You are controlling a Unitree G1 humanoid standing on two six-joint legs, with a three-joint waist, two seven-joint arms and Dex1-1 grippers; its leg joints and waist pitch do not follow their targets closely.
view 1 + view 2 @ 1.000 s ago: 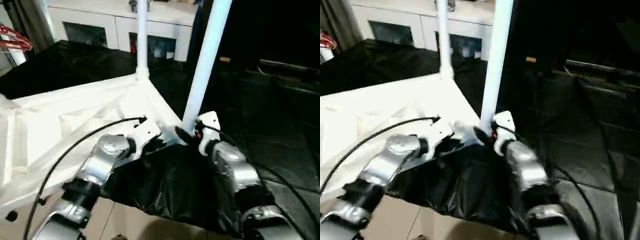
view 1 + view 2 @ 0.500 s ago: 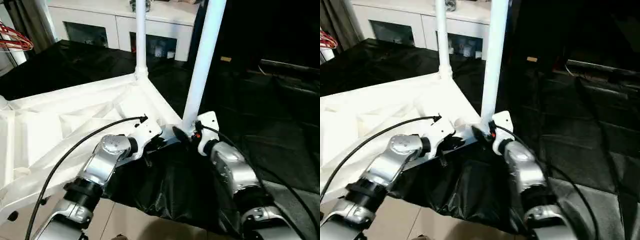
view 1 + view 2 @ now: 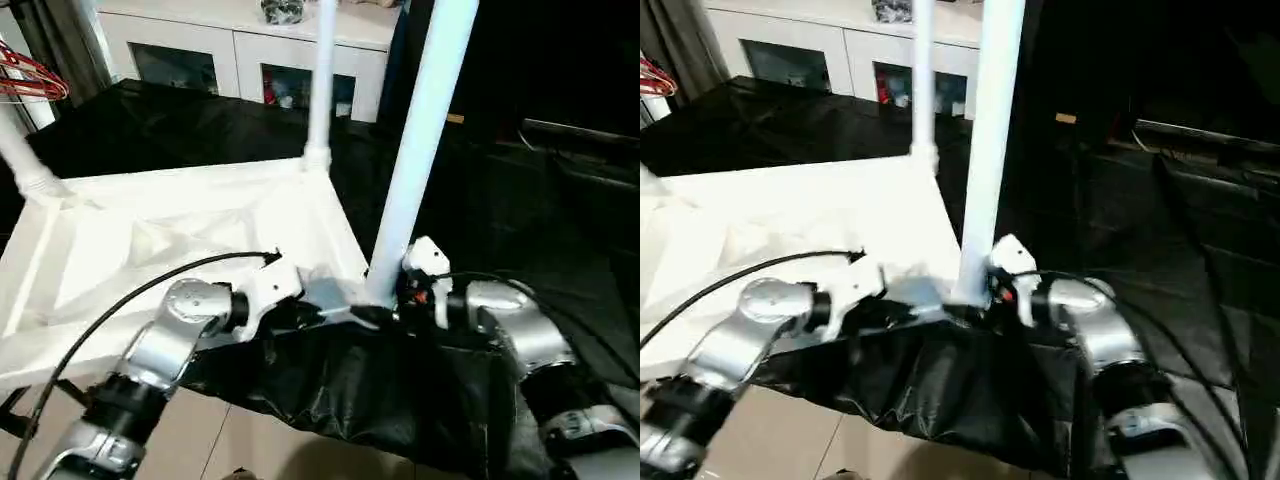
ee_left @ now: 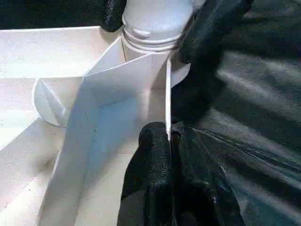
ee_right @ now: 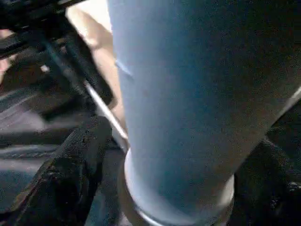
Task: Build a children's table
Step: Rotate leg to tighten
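The white tabletop (image 3: 190,225) is seen lying underside up on a surface draped in black sheeting (image 3: 380,390), its ribs facing the camera. 3 legs are seen standing from corner sockets: the near leg (image 3: 420,150) at the corner closest to the robot, a far leg (image 3: 320,80) at the corner beyond it, and a third leg (image 3: 25,160) at the far left corner.

The left gripper (image 4: 170,141) is clamped shut on the thin rim of the tabletop just beside the near socket — in the left wrist view its fingers (image 4: 150,155) are pressed together with the white edge between them. The right gripper (image 5: 178,155) is spread wide around the base of the near leg, 1 finger at either side of the tube; whether the pads press the tube cannot be told.

The near corner has black sheeting below it, with bare floor (image 3: 250,440) only beyond the sheeting, nearer the robot. Open black sheeting is seen to the right of the near leg. A white cabinet (image 3: 250,50) stands behind the far leg — well apart from the tabletop.
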